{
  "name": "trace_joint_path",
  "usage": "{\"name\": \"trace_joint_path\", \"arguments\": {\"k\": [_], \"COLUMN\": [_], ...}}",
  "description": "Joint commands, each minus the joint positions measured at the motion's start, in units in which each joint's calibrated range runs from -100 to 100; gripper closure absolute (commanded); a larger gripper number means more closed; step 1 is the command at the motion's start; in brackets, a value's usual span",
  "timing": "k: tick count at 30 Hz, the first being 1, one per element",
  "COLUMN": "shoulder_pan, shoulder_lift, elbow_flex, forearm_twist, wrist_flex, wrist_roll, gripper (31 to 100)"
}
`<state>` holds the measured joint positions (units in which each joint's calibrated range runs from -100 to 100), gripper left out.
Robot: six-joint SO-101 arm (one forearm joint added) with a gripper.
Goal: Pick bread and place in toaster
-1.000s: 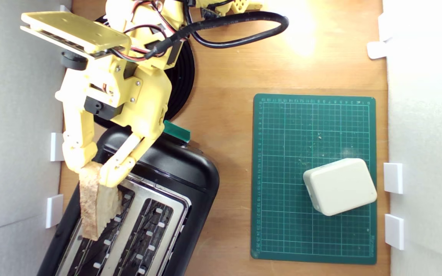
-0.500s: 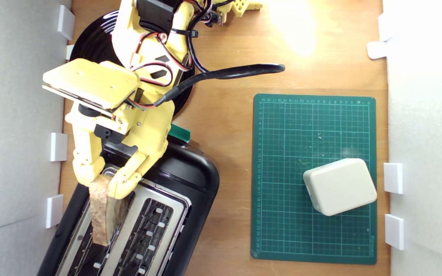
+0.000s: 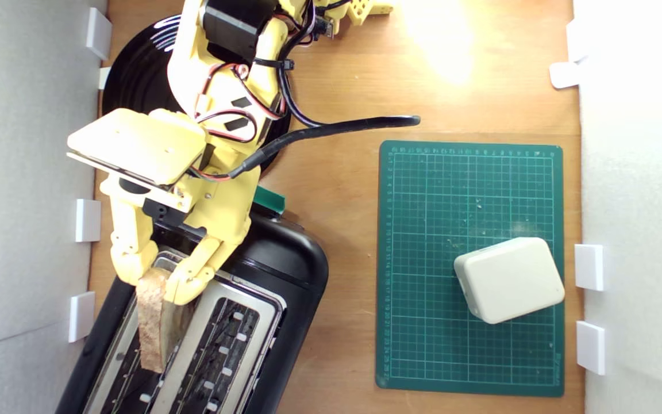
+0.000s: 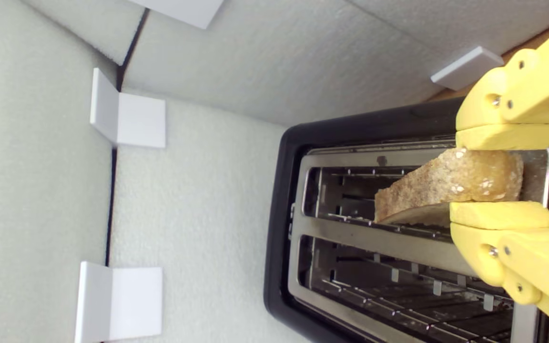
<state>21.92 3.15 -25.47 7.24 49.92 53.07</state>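
My yellow gripper [image 3: 156,283] is shut on the bread [image 3: 156,328], a tan-crusted slice held on edge. The slice hangs directly over the slot of the black toaster [image 3: 285,270] nearest the exterior view's left, its lower edge at or just inside the slot mouth. In the wrist view the bread [image 4: 446,188] sits pinched between both yellow fingers of the gripper [image 4: 501,176], above the silver top plate of the toaster [image 4: 374,243]. The toaster's teal lever [image 3: 268,197] pokes out beside my arm.
A round black plate [image 3: 135,80] lies behind the arm. At the exterior view's right, a white plastic block [image 3: 508,279] rests on a green cutting mat [image 3: 469,201]. White foam walls [image 3: 20,172] with small brackets stand close to the toaster.
The arm has swung over the toaster and come lower. The bread moved with it from the toaster's left rim to above the left slot; little change in the last half second.
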Motion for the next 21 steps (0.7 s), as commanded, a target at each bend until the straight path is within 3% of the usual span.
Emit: {"name": "trace_joint_path", "arguments": {"k": [1,9,21], "shoulder_pan": [0.9,0.3,0.2], "shoulder_lift": [-0.4,-1.0,-4.1], "elbow_flex": [-1.9,-2.1,-2.1], "forearm_twist": [0.8,0.4,-4.4], "wrist_flex": [-0.7,-0.7,-0.7], "wrist_roll": [-0.1,-0.1,-0.5], "gripper": [57.6,53.2,52.8]}}
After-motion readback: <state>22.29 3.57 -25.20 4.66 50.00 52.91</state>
